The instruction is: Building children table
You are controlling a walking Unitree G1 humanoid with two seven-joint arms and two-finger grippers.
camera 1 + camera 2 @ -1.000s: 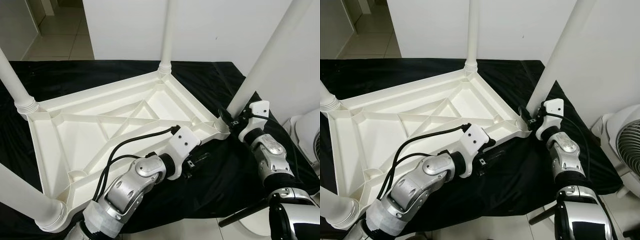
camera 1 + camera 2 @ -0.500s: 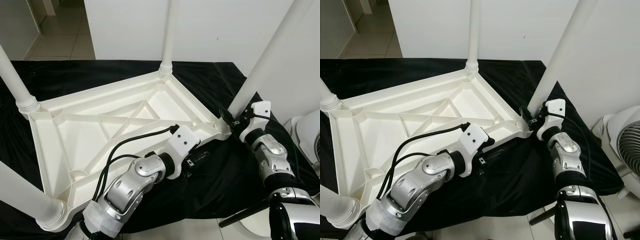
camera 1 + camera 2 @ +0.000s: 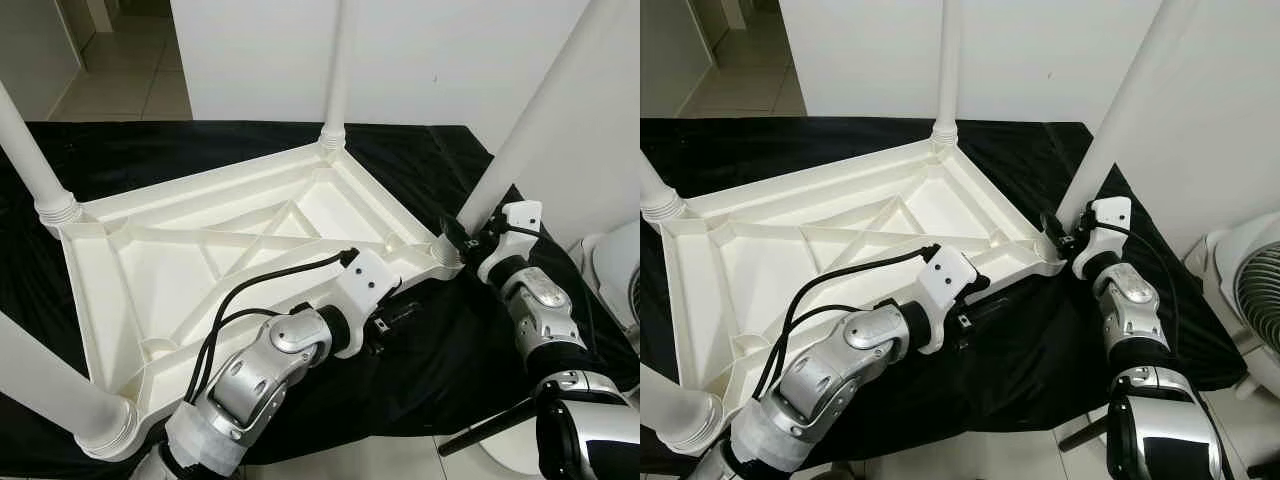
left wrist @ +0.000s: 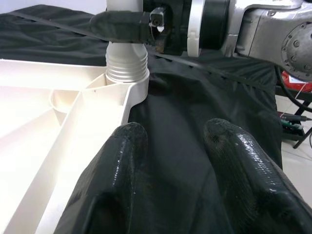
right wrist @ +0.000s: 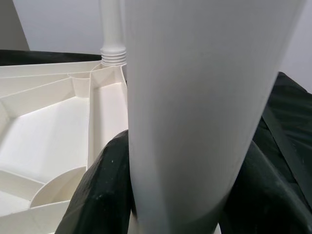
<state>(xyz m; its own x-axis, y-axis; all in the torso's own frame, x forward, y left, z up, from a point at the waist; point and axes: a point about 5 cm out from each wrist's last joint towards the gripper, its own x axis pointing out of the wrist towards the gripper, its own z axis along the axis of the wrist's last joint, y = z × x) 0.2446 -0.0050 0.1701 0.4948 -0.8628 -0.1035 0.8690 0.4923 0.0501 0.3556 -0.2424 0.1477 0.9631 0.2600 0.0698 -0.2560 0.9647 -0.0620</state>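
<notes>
A white plastic table top (image 3: 180,260) lies upside down on a black cloth (image 3: 450,350), with a white leg standing up at each corner. My right gripper (image 3: 455,238) is shut around the near right leg (image 3: 530,120) just above its threaded base. In the right wrist view that leg (image 5: 204,97) stands between the two black fingers (image 5: 105,180). My left gripper (image 3: 395,318) hovers low over the cloth beside the top's near edge. It is open, its fingertips (image 4: 127,141) holding nothing, and it points toward the same corner socket (image 4: 126,73).
The other legs stand at the back (image 3: 335,70), the far left (image 3: 30,150) and the near left (image 3: 50,385). A white wall (image 3: 430,50) rises close behind the cloth. A white fan (image 3: 1250,290) stands on the floor at right. Tiled floor (image 3: 110,90) lies at the back left.
</notes>
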